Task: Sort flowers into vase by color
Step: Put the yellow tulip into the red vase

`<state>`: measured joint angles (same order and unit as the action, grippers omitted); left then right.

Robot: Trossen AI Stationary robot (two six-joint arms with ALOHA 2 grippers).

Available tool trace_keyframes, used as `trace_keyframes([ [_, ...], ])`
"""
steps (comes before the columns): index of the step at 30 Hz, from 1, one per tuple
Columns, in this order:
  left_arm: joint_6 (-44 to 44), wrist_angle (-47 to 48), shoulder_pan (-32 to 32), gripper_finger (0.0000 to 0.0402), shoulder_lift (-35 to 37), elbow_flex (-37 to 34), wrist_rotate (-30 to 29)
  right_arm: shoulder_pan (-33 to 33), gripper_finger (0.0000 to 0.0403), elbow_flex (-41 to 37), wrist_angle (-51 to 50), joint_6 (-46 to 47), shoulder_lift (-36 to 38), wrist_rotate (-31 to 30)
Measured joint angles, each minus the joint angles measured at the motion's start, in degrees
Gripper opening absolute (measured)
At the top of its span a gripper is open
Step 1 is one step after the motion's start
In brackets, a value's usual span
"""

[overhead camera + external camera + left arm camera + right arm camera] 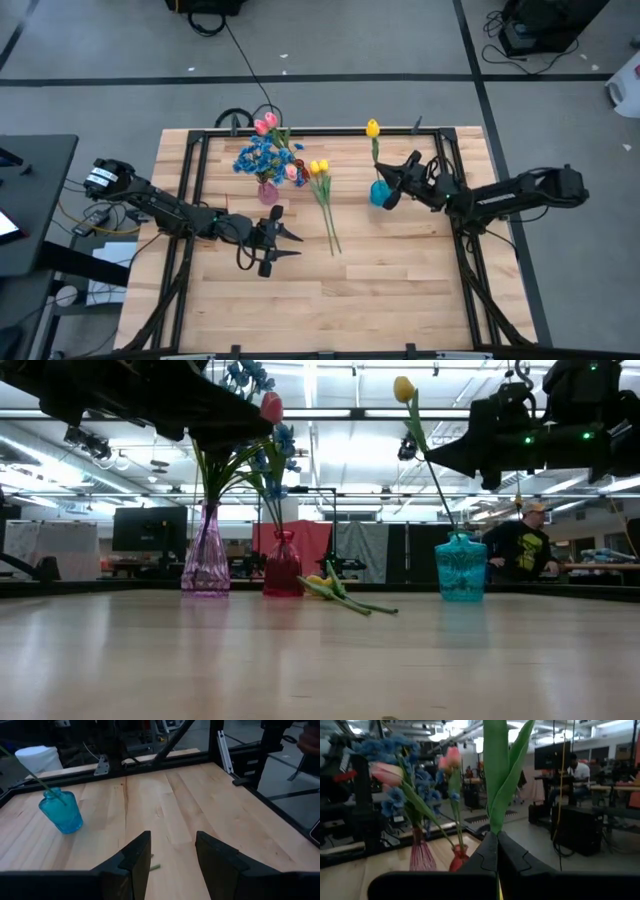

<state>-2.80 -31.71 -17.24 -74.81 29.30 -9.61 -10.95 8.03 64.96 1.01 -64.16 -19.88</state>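
the two loose yellow tulips (pixel 322 200) lie on the desk (pixel 400 280), stems running from the blossoms at the far side toward the near edge. the left hand (pixel 283 240) hovers open and empty just beside the stem ends, so it is the nearer one. the right hand (pixel 392 185) is closed on the stem of the yellow tulip (pixel 373 128) standing in the blue vase (pixel 380 193).

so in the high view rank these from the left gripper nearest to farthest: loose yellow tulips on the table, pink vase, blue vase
1. Loose yellow tulips, lying just right of the left gripper.
2. Pink vase, behind the gripper toward the table's far edge; close to the tulips' stems in distance.
3. Blue vase, far right, at the right gripper.
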Motion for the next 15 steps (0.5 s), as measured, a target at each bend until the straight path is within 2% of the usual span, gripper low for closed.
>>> trace_keyframes([
  [7, -1.15, -0.62, 0.0, 0.0163, 0.0, 0.02, -0.02, 0.75, 0.0007, 0.01, 14.67, -1.65, -9.01, 0.0],
  [15, -1.3, -0.57, 0.0, 0.0163, -0.01, 0.02, -0.04, 0.75, 0.0007, 2.73, 21.73, -1.64, -17.48, 2.13],
])
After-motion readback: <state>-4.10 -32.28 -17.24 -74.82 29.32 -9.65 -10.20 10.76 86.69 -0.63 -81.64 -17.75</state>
